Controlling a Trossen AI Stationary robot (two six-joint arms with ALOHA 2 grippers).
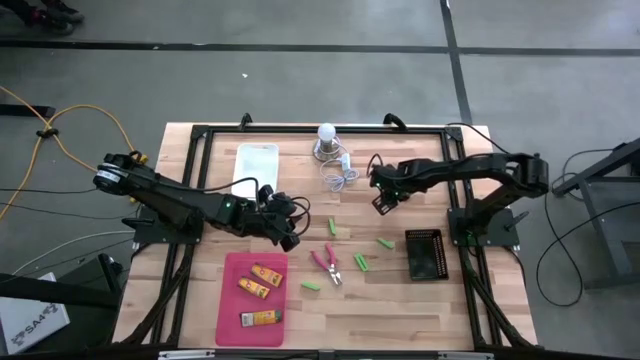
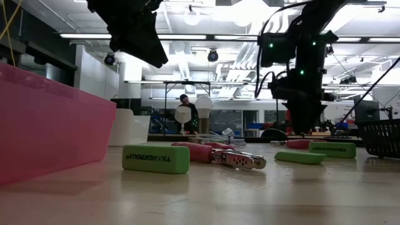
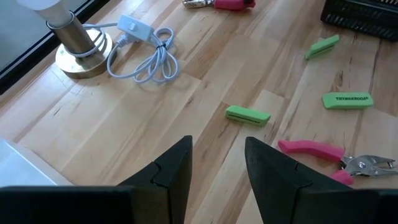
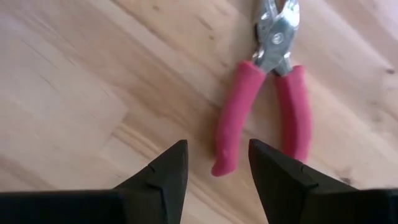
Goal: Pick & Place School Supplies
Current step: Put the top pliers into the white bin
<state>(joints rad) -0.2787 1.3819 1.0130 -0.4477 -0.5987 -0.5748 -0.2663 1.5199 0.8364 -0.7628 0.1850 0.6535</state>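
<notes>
Three orange-yellow pieces [image 1: 258,290] lie in the pink tray [image 1: 228,310]. Several light-green sticks [image 1: 361,262] are scattered on the wood, one of them close in the low view [image 2: 156,159]. One pair of pink-handled pliers [image 1: 327,262] lies flat at mid-table. The second pair [image 4: 264,106] lies flat under my right gripper [image 4: 217,168], which is open and hovers above the handles [image 1: 385,203]. My left gripper [image 3: 217,174] [image 1: 287,228] is open and empty, above the table just left of the first pliers.
A white bulb on a round base [image 1: 326,137] with its coiled cord [image 1: 340,178] stands at the far side. A white tray [image 1: 255,165] lies far left, and a black mesh basket [image 1: 424,253] sits right of the sticks. Bare wood shows near the front edge.
</notes>
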